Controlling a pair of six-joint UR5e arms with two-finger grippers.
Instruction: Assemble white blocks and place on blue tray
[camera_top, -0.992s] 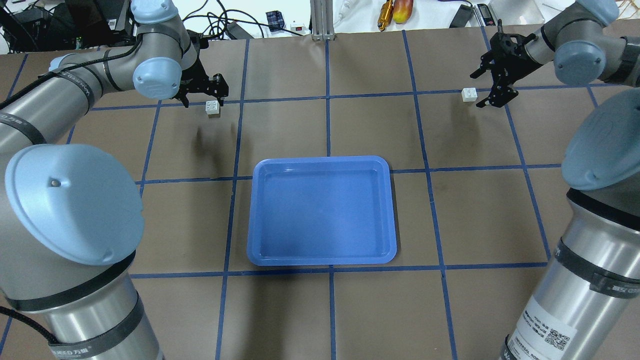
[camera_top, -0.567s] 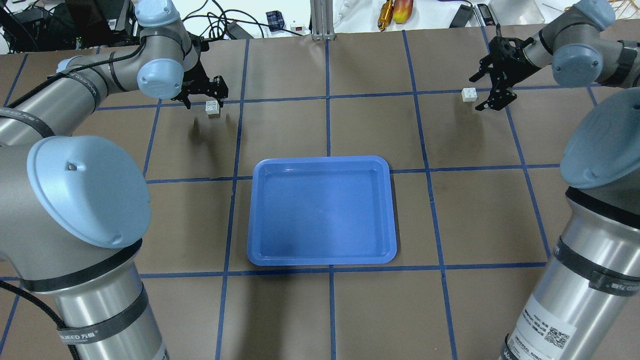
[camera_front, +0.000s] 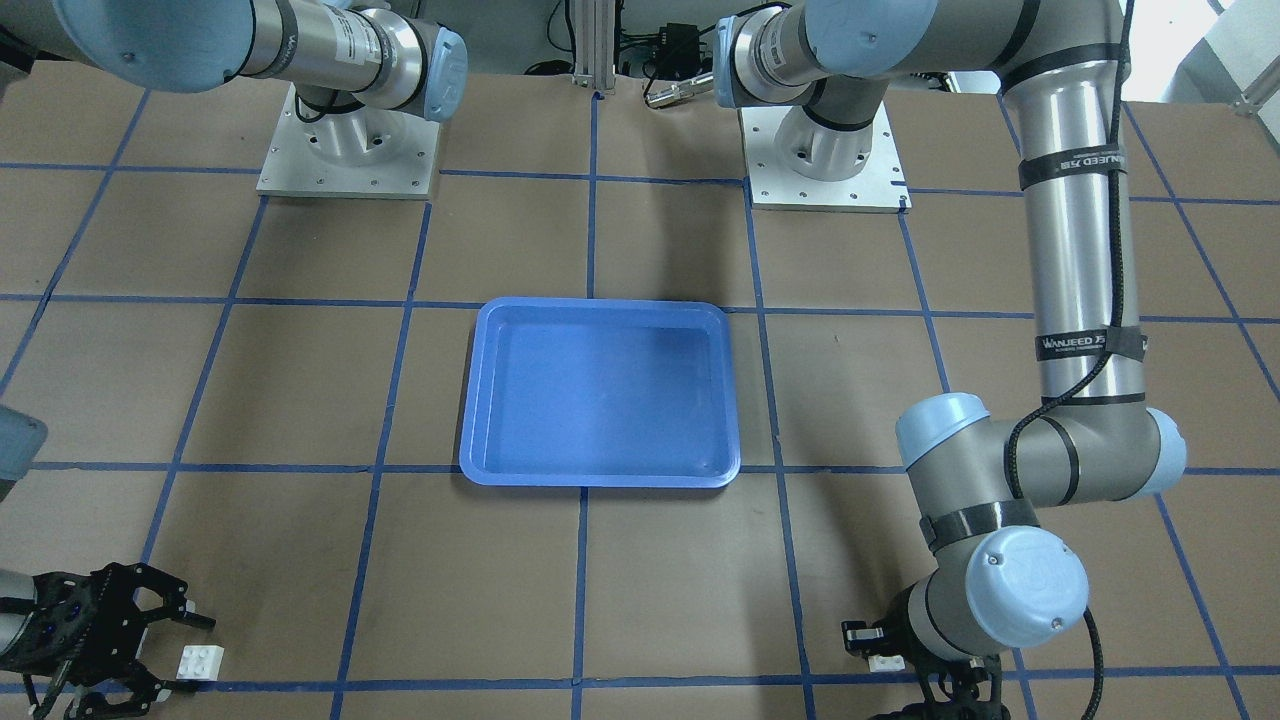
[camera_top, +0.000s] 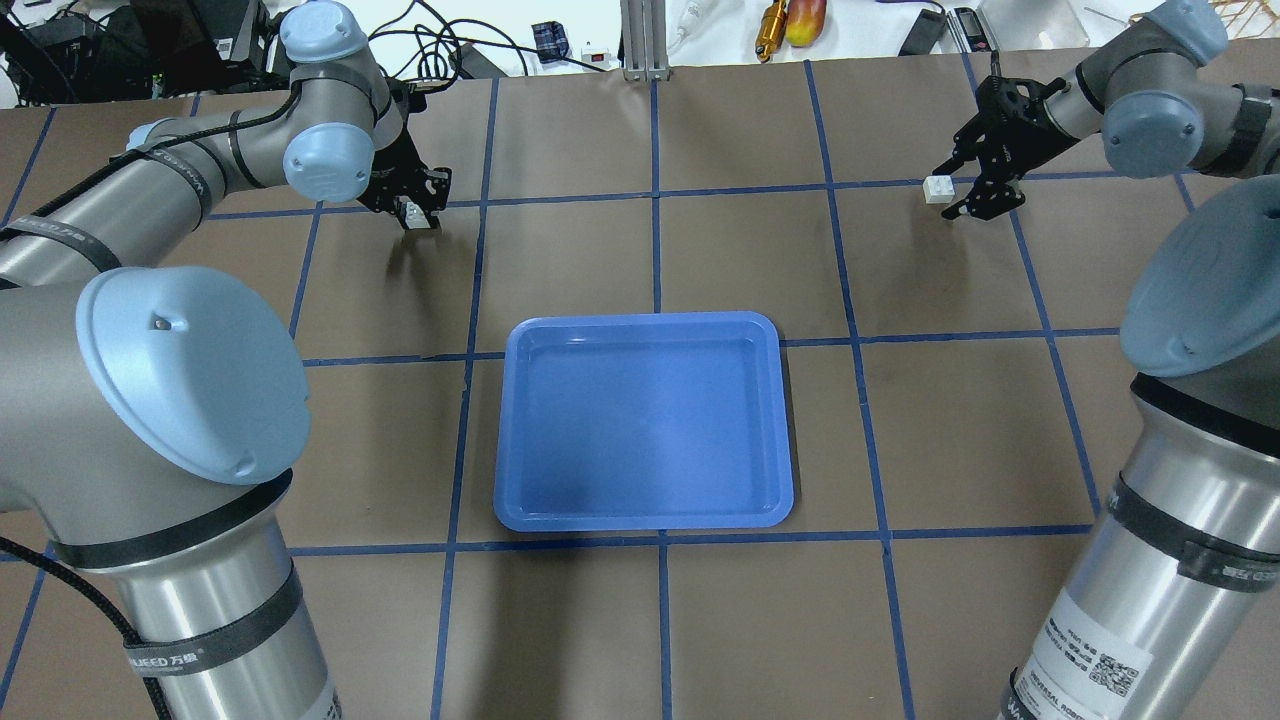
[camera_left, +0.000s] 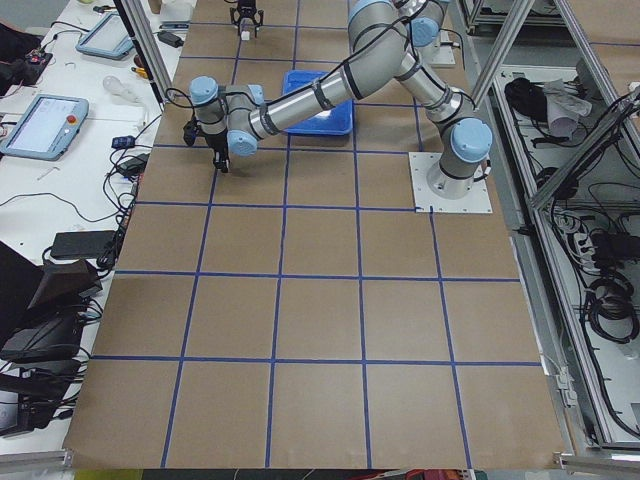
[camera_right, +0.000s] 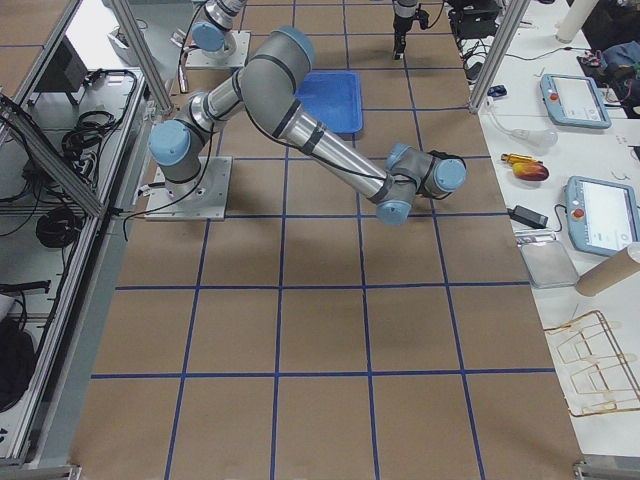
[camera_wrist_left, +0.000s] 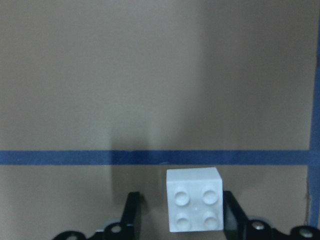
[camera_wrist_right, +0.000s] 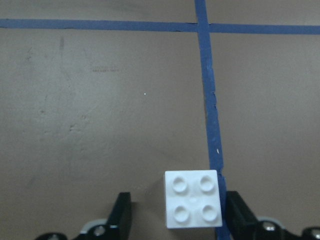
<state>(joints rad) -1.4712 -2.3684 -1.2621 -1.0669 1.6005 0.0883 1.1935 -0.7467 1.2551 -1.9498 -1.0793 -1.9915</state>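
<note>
The table (camera_top: 960, 430) was brown and gridded with blue tape, and the tray (camera_top: 640, 430) lay empty at its middle, within reach of both arms, which I judge suited it as the shared drop-off. The left arm (camera_top: 120, 220) and right arm (camera_top: 1150, 125) each reached to a far corner of the grid, well apart from the tray and from each other, because the two blocks sat separately there, not yet joined. The left gripper (camera_wrist_left: 181, 216) was low over the table with its jaws spread around the left block (camera_wrist_left: 194, 199), which stood studs-up just on the near side of a tape line. One finger was right against the block's side, and the other stood off with a clear gap. The right gripper (camera_wrist_right: 179, 214) straddled the right block (camera_wrist_right: 192, 198) the same way, jaws apart and nothing clamped, the block resting on the table at the edge of a tape line. Both blocks sat off-centre between the fingers, so closing would likely nudge each one sideways before it was pinched.
</note>
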